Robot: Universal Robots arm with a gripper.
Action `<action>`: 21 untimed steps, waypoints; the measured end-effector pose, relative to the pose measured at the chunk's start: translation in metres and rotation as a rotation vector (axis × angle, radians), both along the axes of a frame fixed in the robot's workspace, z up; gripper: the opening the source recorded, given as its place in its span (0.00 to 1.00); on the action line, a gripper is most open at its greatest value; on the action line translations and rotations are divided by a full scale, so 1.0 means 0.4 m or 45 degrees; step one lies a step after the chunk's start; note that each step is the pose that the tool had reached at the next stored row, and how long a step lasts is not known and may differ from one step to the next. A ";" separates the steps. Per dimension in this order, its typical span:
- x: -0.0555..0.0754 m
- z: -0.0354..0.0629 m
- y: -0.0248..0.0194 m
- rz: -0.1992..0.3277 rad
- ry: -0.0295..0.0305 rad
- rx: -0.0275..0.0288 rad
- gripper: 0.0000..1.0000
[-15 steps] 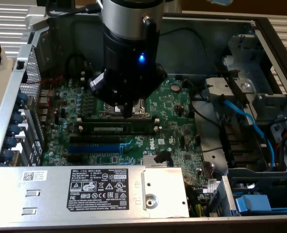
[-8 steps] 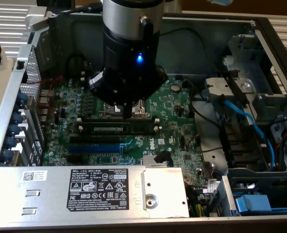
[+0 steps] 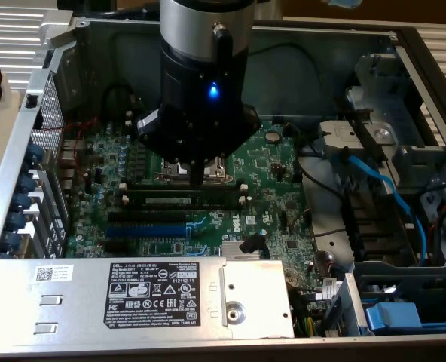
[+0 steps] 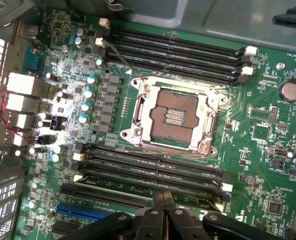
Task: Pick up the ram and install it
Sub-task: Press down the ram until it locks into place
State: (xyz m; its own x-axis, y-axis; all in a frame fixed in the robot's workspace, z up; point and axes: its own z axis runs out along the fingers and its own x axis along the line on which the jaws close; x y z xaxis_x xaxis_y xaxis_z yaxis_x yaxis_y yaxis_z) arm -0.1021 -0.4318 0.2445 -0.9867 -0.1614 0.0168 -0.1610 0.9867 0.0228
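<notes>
The arm's dark wrist housing, with a blue indicator lit on it, is positioned over the green motherboard (image 3: 268,162) inside an open computer case (image 3: 404,45). The claw (image 3: 198,177) is lowered to a point just above the bank of black slots (image 3: 184,200) that lies beside the processor socket (image 4: 172,116). In the wrist view the claw (image 4: 162,206) is seen with its two dark fingers (image 4: 157,205) pressed together, with no visible gap and nothing held between them. The ram (image 3: 179,200) is seen as a long dark stick with a pale label, lying along one of those black slots directly beneath the fingertips; whether it is fully seated cannot be told. White end clips are seen at the ends of the slots. A blue slot (image 3: 146,229) is located just beyond the black bank, on the side away from the socket. A second bank of black slots (image 4: 175,50) is seen on the far side of the socket from the claw. A grey power supply with a black label (image 3: 149,291) is seen well apart from the claw, past the blue slot.
</notes>
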 end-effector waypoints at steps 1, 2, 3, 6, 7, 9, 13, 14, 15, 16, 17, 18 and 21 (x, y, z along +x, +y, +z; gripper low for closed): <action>0.000 0.000 0.000 -0.014 0.0009 -0.0013 0.10; 0.000 0.000 0.000 -0.027 0.0018 -0.0026 0.10; 0.000 0.000 0.000 -0.041 0.0029 -0.0040 0.10; 0.000 0.000 0.000 -0.083 0.0057 -0.0082 0.10; 0.000 0.000 0.000 -0.095 0.0066 -0.0094 0.10; 0.000 0.000 0.000 -0.124 0.0086 -0.0123 0.10; 0.000 0.000 0.000 -0.177 0.0125 -0.0176 0.10; 0.000 0.000 0.000 -0.191 0.0136 -0.0189 0.10; 0.000 0.000 0.000 -0.204 0.0145 -0.0203 0.10; 0.000 0.000 0.000 -0.218 0.0155 -0.0218 0.10; 0.000 0.000 0.000 -0.230 0.0165 -0.0233 0.10; 0.000 0.000 0.000 -0.243 0.0175 -0.0248 0.10; 0.000 0.000 0.000 -0.281 0.0207 -0.0284 0.10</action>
State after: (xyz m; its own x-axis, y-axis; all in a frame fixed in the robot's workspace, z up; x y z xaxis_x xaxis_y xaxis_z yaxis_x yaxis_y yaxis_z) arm -0.1021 -0.4318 0.2445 -0.9977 0.0588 0.0342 0.0589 0.9983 0.0014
